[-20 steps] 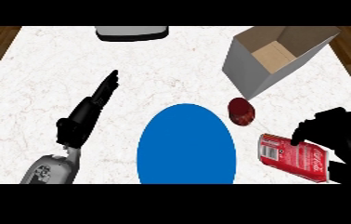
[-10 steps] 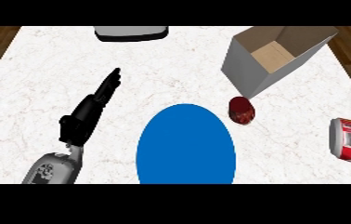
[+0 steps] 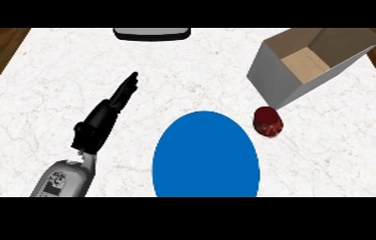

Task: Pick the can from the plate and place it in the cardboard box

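Observation:
The blue plate (image 3: 206,154) lies at the counter's near middle with nothing on it. No red can shows anywhere in the head view. The open cardboard box (image 3: 308,64) stands at the far right, tilted, its brown inside bare. My left hand (image 3: 106,114) rests on the counter left of the plate, fingers straight and pointing away, holding nothing. My right hand is out of view.
A small dark red cup-like object (image 3: 268,121) stands between the plate and the box. A grey and black appliance (image 3: 152,33) sits at the counter's far edge. Wooden floor shows past the counter's far left corner.
The red can, held by my right hand at the lower right a second ago, slid to the right edge and is now gone from view with the hand. The left hand stayed put.

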